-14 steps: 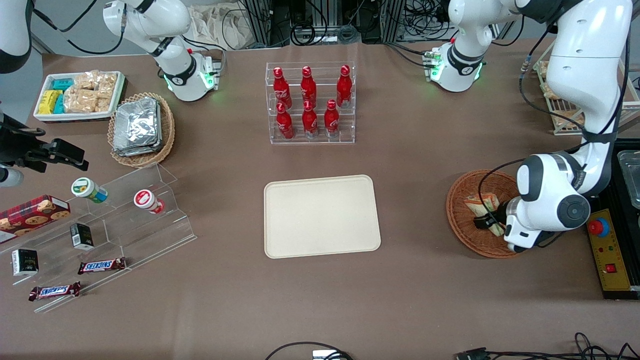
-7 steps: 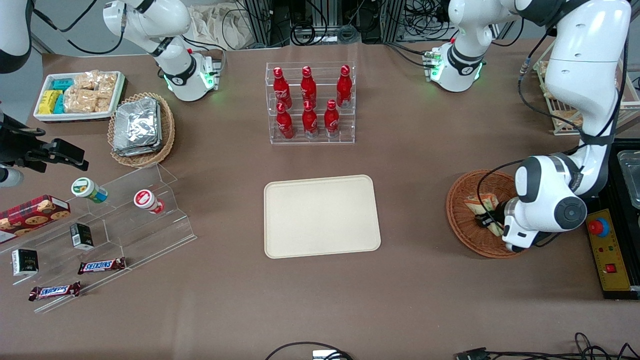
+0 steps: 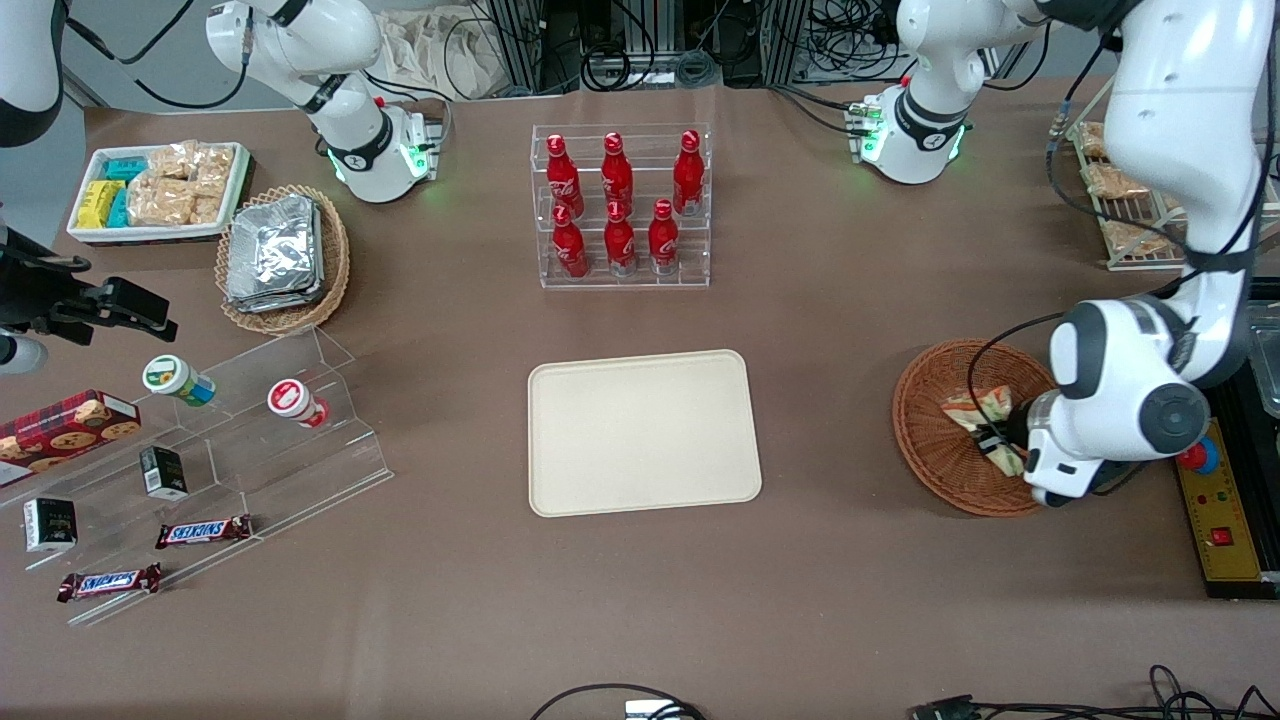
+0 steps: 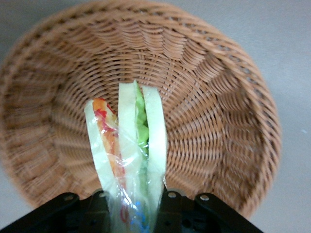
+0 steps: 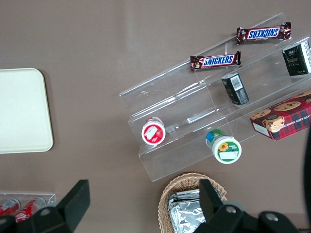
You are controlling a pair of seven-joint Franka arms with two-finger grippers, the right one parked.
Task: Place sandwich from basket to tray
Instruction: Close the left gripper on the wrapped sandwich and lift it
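pincer (image 3: 1000,440): left arm's, low over the basket (image 3: 935,470) at the working arm's end of the tabletop (image 3: 840,320); its two fingers are closed on the wrapped end of the sandwich (image 4: 131,145), as the left wrist view shows.

sandwich: clamped in the pincer, inside the round of the basket; whether it is lifted off the weave cannot be told. its long axis runs straight out from the pincer, with bread, green and orange-red layers on edge.

tray (image 3: 642,432): cream, flat, bare, mid-tabletop, well apart from the basket toward the parked arm's end. this is judged the relation on which the coming move turns: a lift above the basket rim, then a sideways carry to the tray.

in the way: nothing is seen between basket and tray except bare tabletop; the basket rim is judged the only obstacle.

bottle rack (image 3: 620,205): clear, holding red bottles, farther from the front camera than the tray, off the carry line.

wire rack (image 3: 1120,215): near the working arm, farther from the camera than the basket.

clear tiered stand (image 3: 230,440), foil-packet basket (image 3: 283,258), snack tray (image 3: 158,192): toward the parked arm's end, well apart.
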